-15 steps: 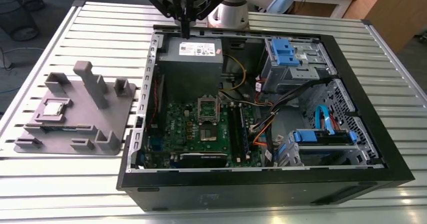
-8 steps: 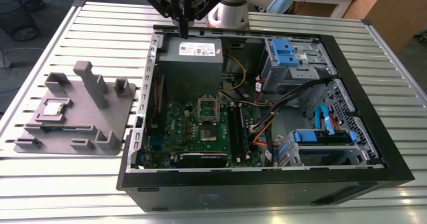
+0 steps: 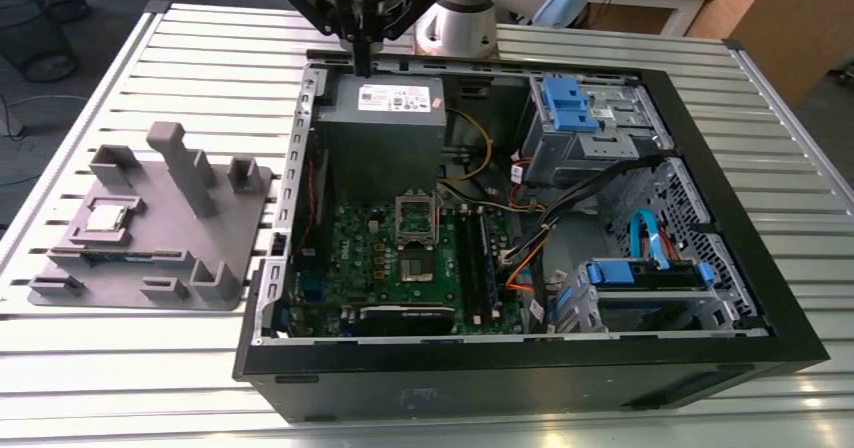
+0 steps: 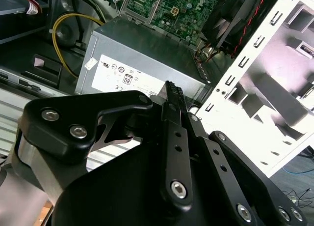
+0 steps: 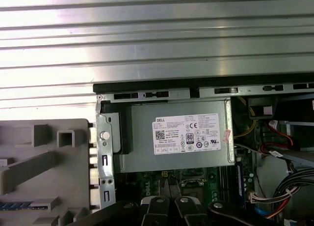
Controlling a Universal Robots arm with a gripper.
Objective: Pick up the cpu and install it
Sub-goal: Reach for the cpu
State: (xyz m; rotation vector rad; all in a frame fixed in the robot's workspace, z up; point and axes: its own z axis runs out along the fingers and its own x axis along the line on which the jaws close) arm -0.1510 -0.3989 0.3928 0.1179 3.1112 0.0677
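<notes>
Found end effector (image 4: 172, 91) closed and empty, tips above power supply (image 5: 176, 137) inside case (image 3: 534, 353). Saw cpu (image 3: 108, 216) lying flat on grey fixture (image 3: 200, 258) on bench (image 3: 134, 368), outside case at exterior view's left, well apart.

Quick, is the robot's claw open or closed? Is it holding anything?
Gripper: closed, holding nothing. The cpu sits on the grey fixture, away from it.

One cpu (image 3: 110, 216), one grey fixture (image 3: 220, 230), one computer case (image 3: 534, 373)
</notes>
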